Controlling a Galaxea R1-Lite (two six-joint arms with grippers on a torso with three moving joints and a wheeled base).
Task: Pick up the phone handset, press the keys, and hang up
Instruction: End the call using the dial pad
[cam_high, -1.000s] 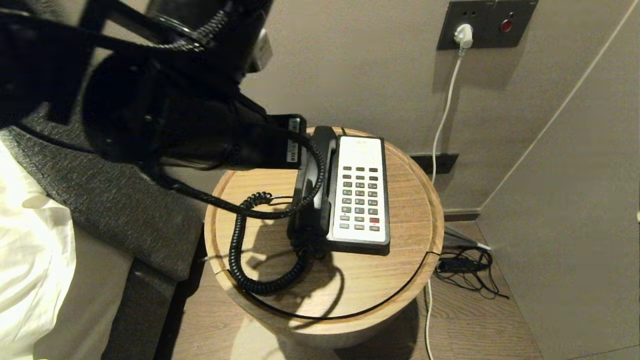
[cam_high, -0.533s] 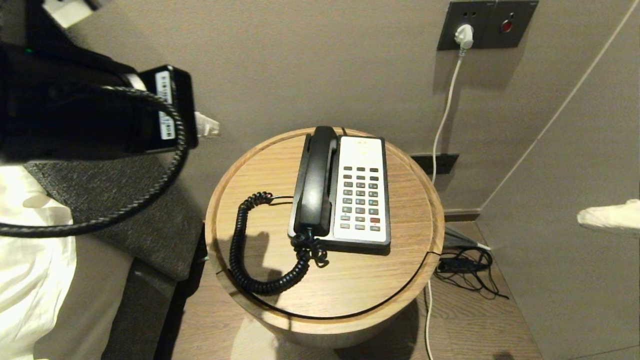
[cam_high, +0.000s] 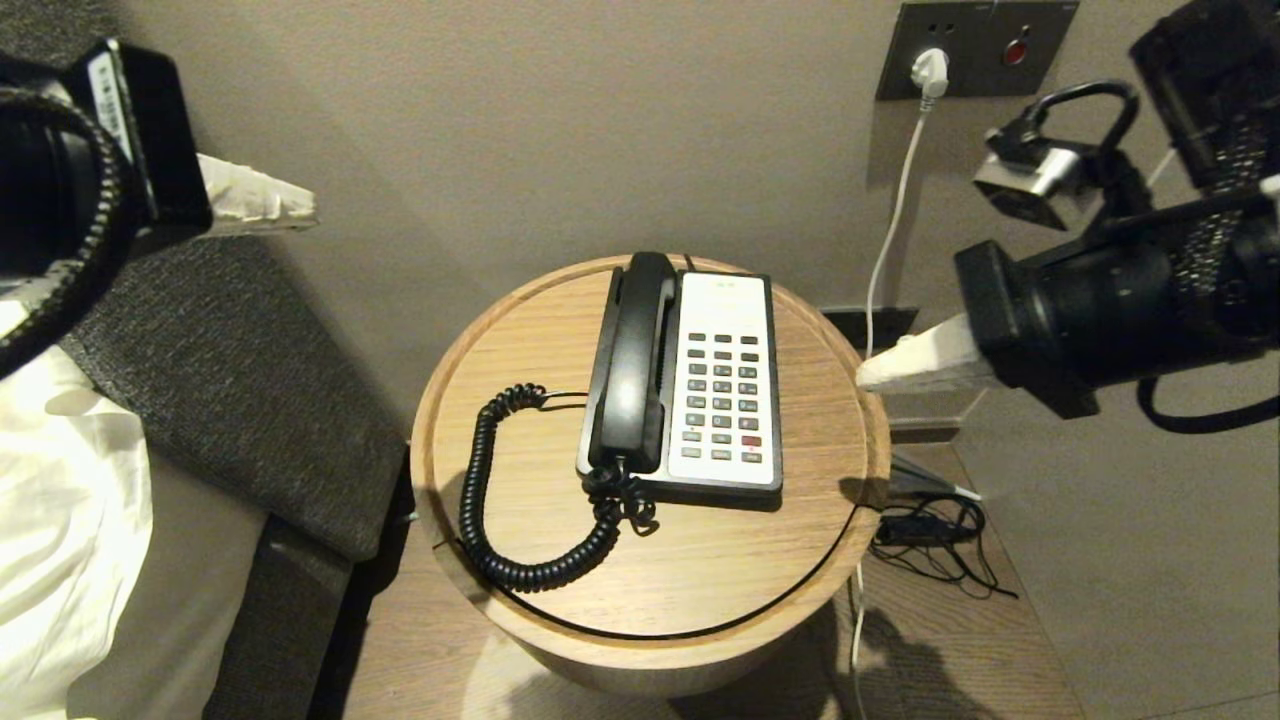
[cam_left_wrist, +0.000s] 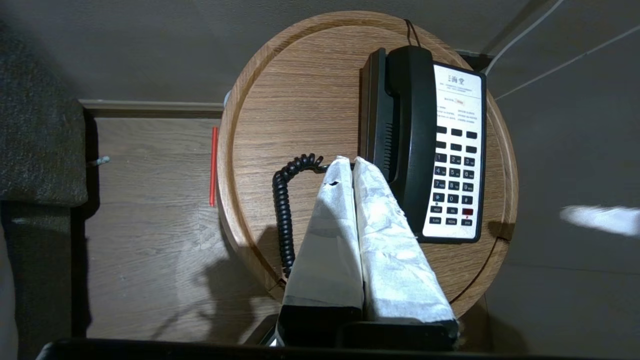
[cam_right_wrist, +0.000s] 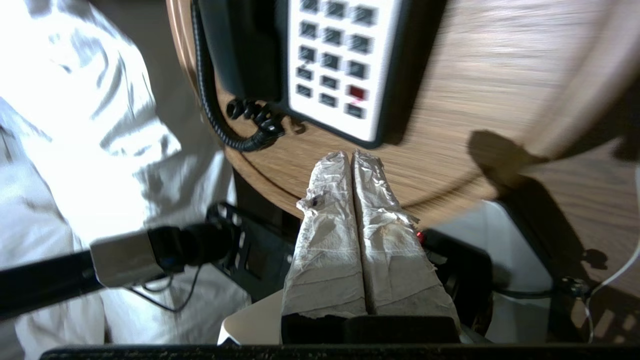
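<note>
Your head view looks steeply down on the round table (cam_high: 700, 580) from moderate distance, phone base (cam_high: 725, 380) mid-frame. Your left wrist view looks almost straight down, table filling the centre. Your right wrist view sits closer, keypad at top. All three share the phone base.

round wooden table (cam_high: 700, 570) | white plug (cam_high: 928, 70) in wall socket | red stick, perhaps a straw (cam_left_wrist: 213, 165), on floor
</note>
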